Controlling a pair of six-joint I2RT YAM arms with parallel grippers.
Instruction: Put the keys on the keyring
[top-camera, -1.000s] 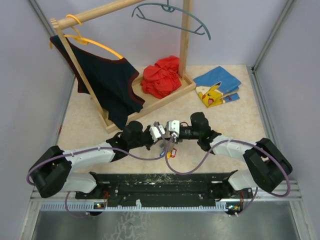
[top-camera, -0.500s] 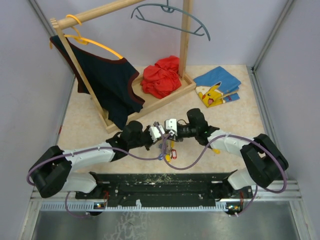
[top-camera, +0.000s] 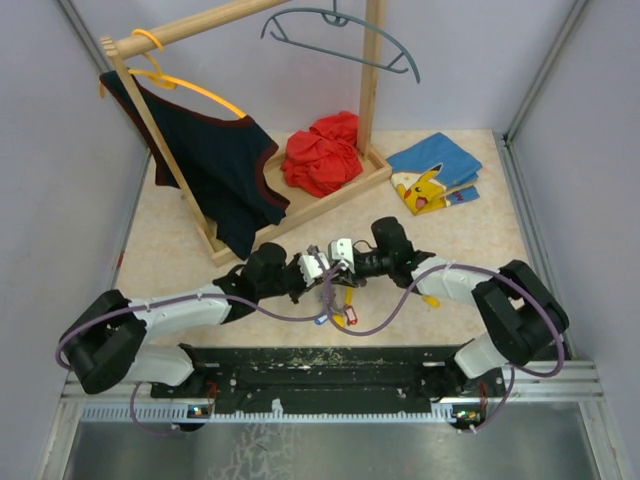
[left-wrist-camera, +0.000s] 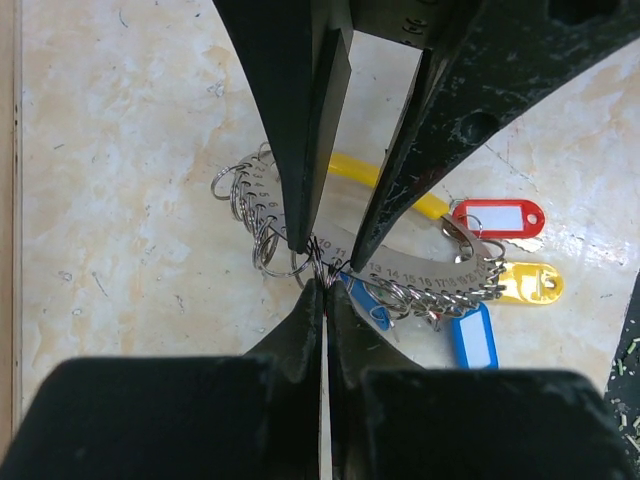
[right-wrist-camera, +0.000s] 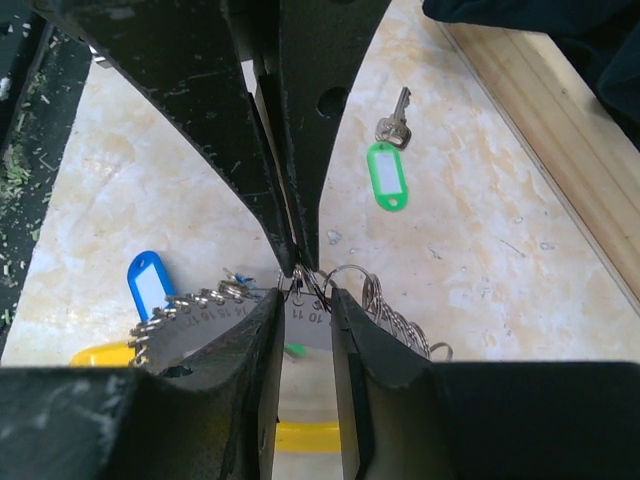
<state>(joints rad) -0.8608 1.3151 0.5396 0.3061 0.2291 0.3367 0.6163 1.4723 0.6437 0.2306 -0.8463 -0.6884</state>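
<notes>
The keyring is a curved silvery numbered plate with many small rings and a yellow curved piece. It lies between both grippers, near the table's front. Keys with red, yellow and blue tags hang from it. My left gripper is shut on a small ring at the plate's edge. My right gripper is narrowly open, its fingertips straddling the plate opposite the left gripper's tips. A lone green-tag key lies apart on the table.
A wooden clothes rack stands behind the grippers with a dark top on an orange hanger and a red cloth. A folded blue cloth lies at the back right. A small yellow piece lies under the right arm.
The right arm has lowered its gripper a little and turned it slightly. The keyring bunch and its tags have sunk lower, towards the near edge. The left arm has hardly moved.
</notes>
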